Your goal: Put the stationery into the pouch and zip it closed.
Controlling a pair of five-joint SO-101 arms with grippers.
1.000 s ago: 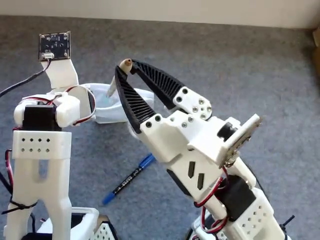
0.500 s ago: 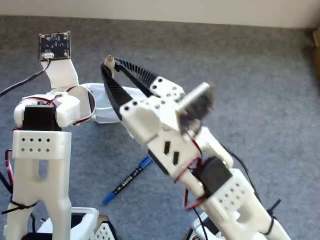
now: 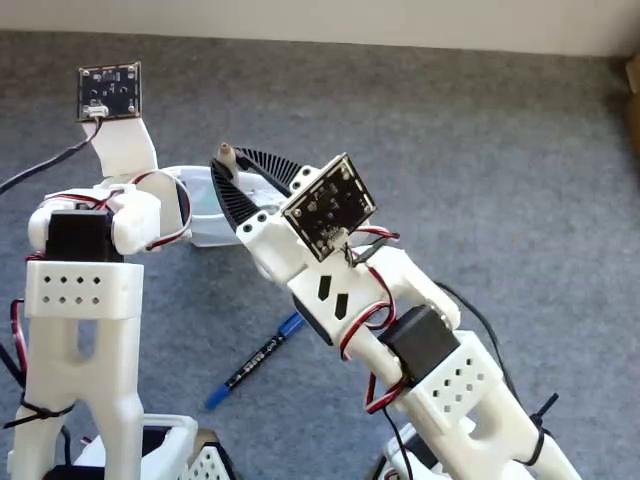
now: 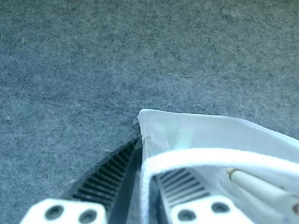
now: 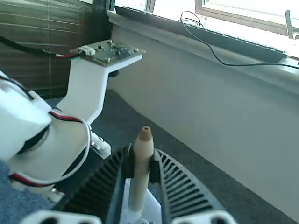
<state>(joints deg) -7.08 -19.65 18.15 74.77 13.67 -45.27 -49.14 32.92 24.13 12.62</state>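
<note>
The left gripper [image 4: 145, 158] pinches the pouch [image 4: 210, 133] rim, propping its mouth open. The right gripper [image 5: 141, 156] clamps a cream pen [image 5: 145, 135], angled at that mouth, seemingly for insertion

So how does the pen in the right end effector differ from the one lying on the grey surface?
The cream pen is clamped in the right end effector; the blue-and-black pen lies loose on the grey surface. The cream pen is raised beside the pouch; the blue-and-black pen lies flat, away from it. Both are slim pens.
</note>
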